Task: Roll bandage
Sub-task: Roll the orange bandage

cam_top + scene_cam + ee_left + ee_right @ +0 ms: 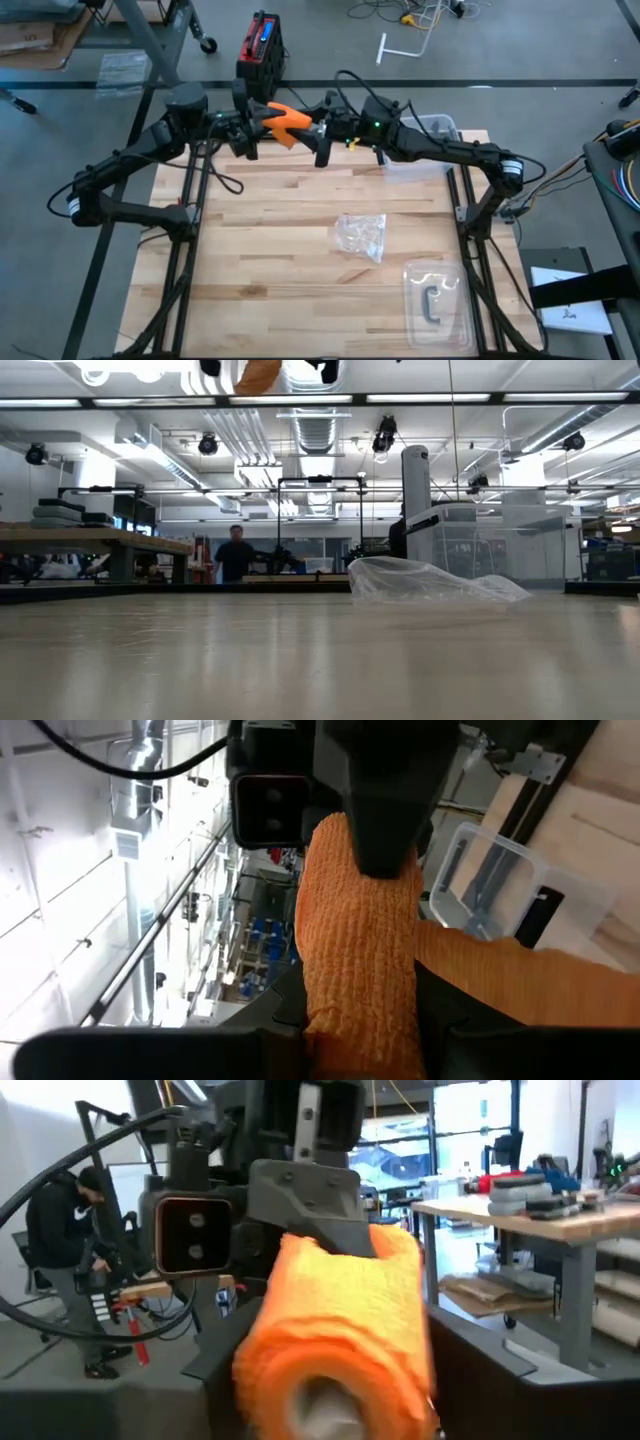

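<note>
The orange bandage (pixel 285 120) hangs high over the table's far edge between my two grippers, and shows as a thick roll (pixel 340 1340) in the right wrist view. A loose flat strip (pixel 520 985) leads off it. My left gripper (pixel 258 122) comes at it level from the left, shut on it. My right gripper (pixel 318 128) comes from the right, fingers on either side of the roll. In the low view only the roll's underside (pixel 258 372) shows, at the top edge. My left gripper pinches the bandage roll near one end (pixel 355 1020) between its two fingers, level, from the table's left. The roll is lifted clear of the table and juts out past the fingers. My right gripper takes the roll's other end (pixel 400 1280) between its two fingers, level, from the table's right. One finger (pixel 385 810) lies against the roll's ribbed side. The roll's open end (pixel 320 1400) faces the wrist camera.
A crumpled clear wrapper (pixel 362 236) lies mid-table, and a clear plastic tray (pixel 437 300) at the near right. A clear bin (pixel 432 130) stands at the far right corner under my right arm. A person (pixel 65 1230) stands in the room beyond the table.
</note>
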`<state>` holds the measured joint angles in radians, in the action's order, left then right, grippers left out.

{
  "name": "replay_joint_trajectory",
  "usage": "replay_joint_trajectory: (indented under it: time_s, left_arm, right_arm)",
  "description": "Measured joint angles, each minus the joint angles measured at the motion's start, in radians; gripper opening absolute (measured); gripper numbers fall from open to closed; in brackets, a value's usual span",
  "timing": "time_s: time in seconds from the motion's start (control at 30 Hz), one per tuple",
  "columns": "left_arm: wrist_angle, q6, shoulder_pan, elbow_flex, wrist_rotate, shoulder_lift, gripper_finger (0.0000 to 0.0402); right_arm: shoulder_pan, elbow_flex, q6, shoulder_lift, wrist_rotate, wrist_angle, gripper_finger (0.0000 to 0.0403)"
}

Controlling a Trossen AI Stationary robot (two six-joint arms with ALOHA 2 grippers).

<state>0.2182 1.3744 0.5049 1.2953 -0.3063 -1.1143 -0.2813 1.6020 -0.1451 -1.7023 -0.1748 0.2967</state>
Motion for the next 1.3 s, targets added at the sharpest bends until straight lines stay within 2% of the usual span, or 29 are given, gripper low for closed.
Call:
replay_joint_trajectory:
  time_s: [0.33, 0.53, 0.73, 0.9, 0.97, 1.07, 1.13, 1.3]
  left_arm:
    - [0.003, 0.005, 0.0, 0.0, -0.009, -0.001, 0.0079]
    - [0.01, 0.002, 0.0, -0.002, -0.012, 0.0, 0.0079]
    - [0.0, -0.03, 0.001, -0.001, -0.051, 0.009, 0.0079]
    - [0.009, -0.03, 0.0, -0.001, -0.08, 0.007, 0.0079]
    - [0.008, -0.036, 0.0, -0.001, -0.109, 0.007, 0.0079]
    - [0.009, -0.06, 0.0, -0.001, -0.154, 0.006, 0.0079]
    - [0.009, -0.074, 0.0, -0.001, -0.182, 0.004, 0.0079]
    - [-0.004, -0.105, 0.0, -0.001, -0.202, 0.004, 0.0079]
  right_arm:
    - [0.002, 0.0, 0.017, -0.002, -0.008, 0.008, 0.0203]
    - [0.002, 0.0, 0.141, 0.019, -0.011, -0.057, 0.0199]
    - [0.002, 0.011, 0.258, 0.043, -0.059, -0.079, 0.0258]
    - [-0.015, 0.055, 0.267, 0.043, -0.214, -0.217, 0.0328]
    - [-0.018, 0.073, 0.293, 0.044, -0.228, -0.271, 0.0347]
    - [-0.02, 0.079, 0.332, 0.043, -0.233, -0.303, 0.0358]
    - [-0.02, 0.079, 0.355, 0.043, -0.273, -0.306, 0.0359]
    - [-0.016, 0.08, 0.361, 0.038, -0.331, -0.316, 0.0359]
